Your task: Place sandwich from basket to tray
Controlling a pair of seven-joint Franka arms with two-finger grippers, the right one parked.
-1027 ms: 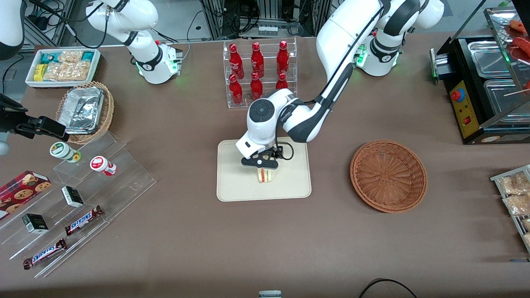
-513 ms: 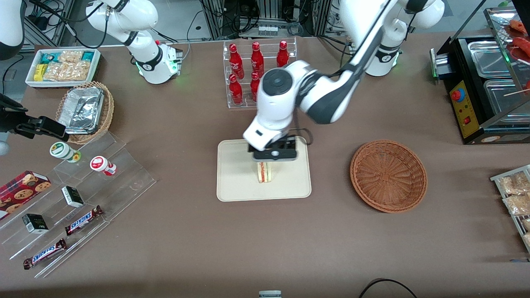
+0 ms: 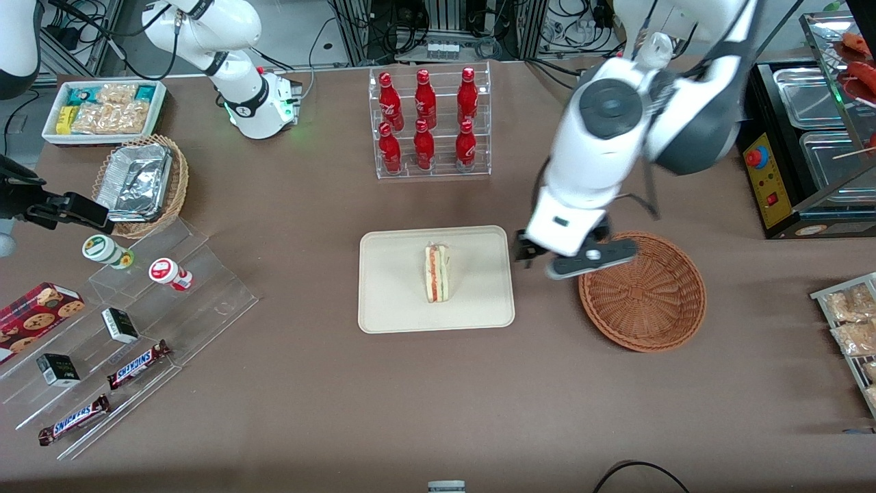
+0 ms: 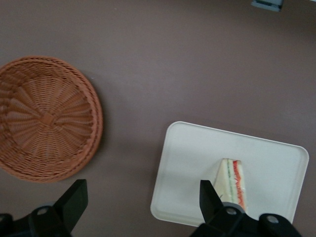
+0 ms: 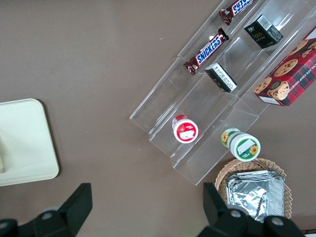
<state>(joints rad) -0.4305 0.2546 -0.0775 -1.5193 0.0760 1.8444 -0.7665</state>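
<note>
The sandwich (image 3: 437, 273), a white wedge with red and green filling, lies on the cream tray (image 3: 390, 301) near its middle; it also shows in the left wrist view (image 4: 231, 182) on the tray (image 4: 197, 163). The reddish-brown wicker basket (image 3: 643, 291) stands beside the tray toward the working arm's end, with nothing in it; it shows in the left wrist view too (image 4: 44, 118). My gripper (image 3: 575, 257) is open and empty, raised above the table between tray and basket, over the basket's rim (image 4: 143, 202).
A clear rack of red bottles (image 3: 428, 123) stands farther from the camera than the tray. A tan basket with foil trays (image 3: 140, 181), a white snack box (image 3: 102, 109) and clear tiered shelves with snacks (image 3: 130, 329) lie toward the parked arm's end. A black warmer (image 3: 801, 137) stands at the working arm's end.
My gripper has let go of the sandwich on the tray, risen and swung away toward the basket. The sandwich stays on the tray.
</note>
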